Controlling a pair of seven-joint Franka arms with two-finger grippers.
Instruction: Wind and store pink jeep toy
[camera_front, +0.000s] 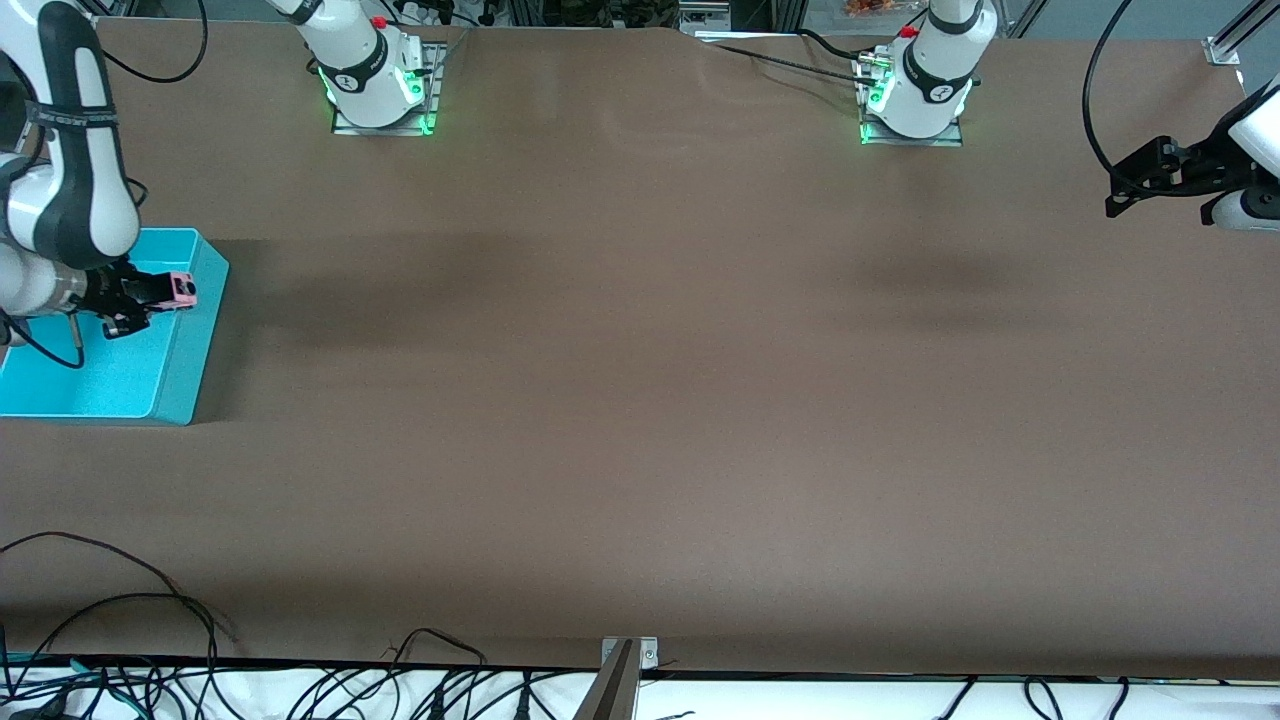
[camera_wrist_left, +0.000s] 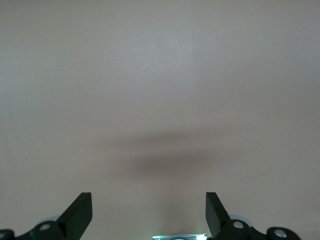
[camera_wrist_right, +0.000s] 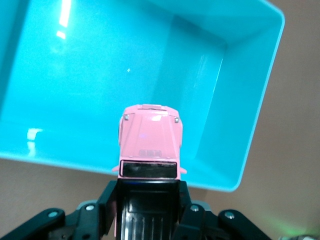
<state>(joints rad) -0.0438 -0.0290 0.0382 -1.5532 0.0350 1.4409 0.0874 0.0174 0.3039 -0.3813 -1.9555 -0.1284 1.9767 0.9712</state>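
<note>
Pink jeep toy (camera_wrist_right: 150, 137): clamped at its black-roofed rear between the closed fingers of the right gripper (camera_wrist_right: 147, 200), hood jutting out, aloft over the turquoise bin (camera_front: 185, 385) at the right arm's end of the brown table (camera_front: 640, 400); seemingly clear of the bin floor; left gripper (camera_wrist_left: 149, 212) waits, fingers spread wide, holding nothing, over bare table.

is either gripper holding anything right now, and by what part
The right gripper holds the small pink jeep toy by its black-roofed rear sides, over the turquoise bin. The left gripper holds nothing.
</note>
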